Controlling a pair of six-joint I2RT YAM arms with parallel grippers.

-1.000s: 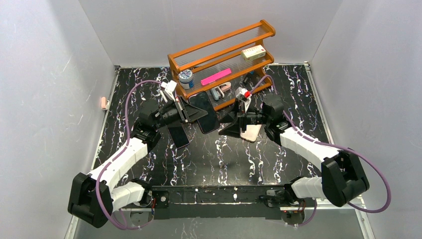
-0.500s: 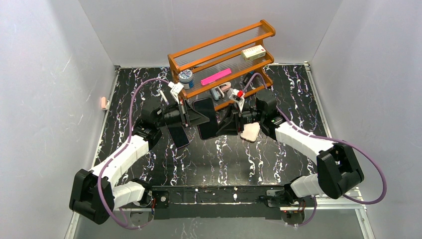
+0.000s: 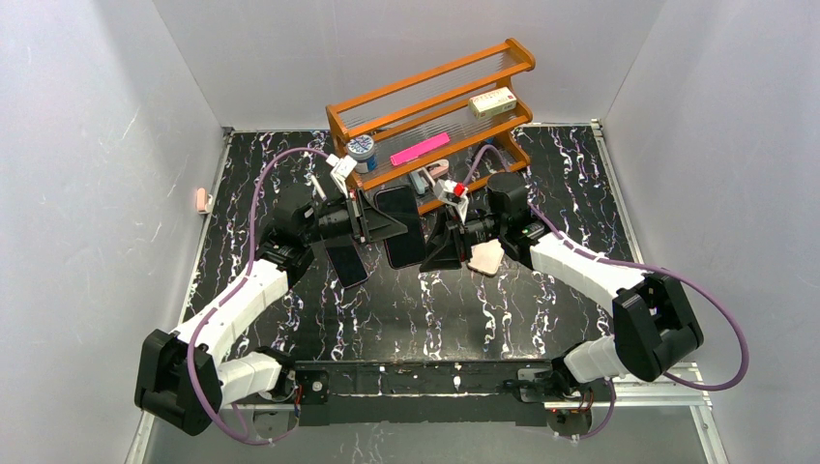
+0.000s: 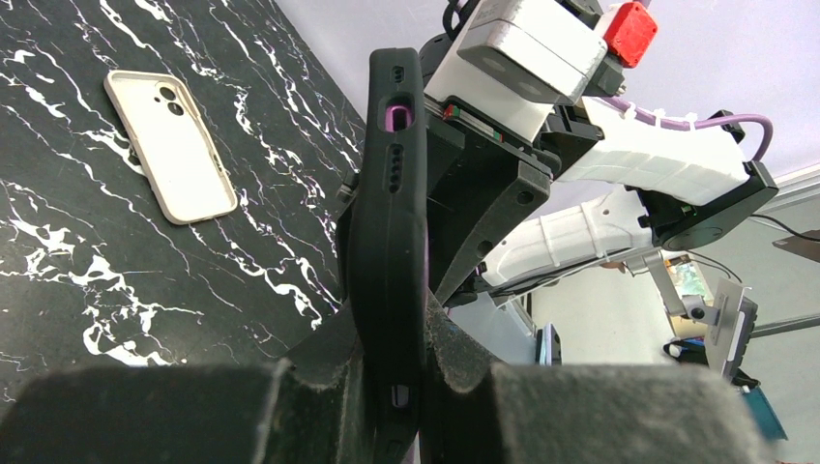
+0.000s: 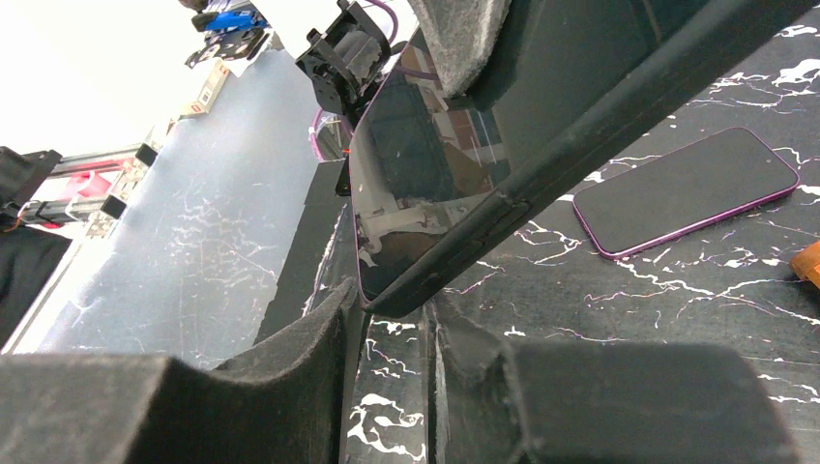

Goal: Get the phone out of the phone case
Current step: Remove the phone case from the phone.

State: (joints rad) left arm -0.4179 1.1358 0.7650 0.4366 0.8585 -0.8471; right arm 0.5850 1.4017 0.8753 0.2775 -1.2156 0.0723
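Note:
A phone in a black case (image 3: pixel 401 227) is held up off the table, edge-on, in my left gripper (image 3: pixel 379 224). In the left wrist view the case (image 4: pixel 387 193) stands upright, pinched between both fingers of the left gripper (image 4: pixel 392 338). My right gripper (image 3: pixel 437 244) is right beside the phone's right edge. In the right wrist view the phone's glossy screen (image 5: pixel 425 164) and case rim (image 5: pixel 580 126) slope down, and a lower corner sits in the gap of the open right gripper (image 5: pixel 392 309).
A bare purple-edged phone (image 3: pixel 346 261) lies on the black marble table and also shows in the right wrist view (image 5: pixel 687 193). An empty beige case (image 3: pixel 486 256) lies under the right arm and shows in the left wrist view (image 4: pixel 169 145). An orange rack (image 3: pixel 435 116) stands behind.
My right gripper has partly closed beside the phone's edge. My left gripper has turned the cased phone a little more upright.

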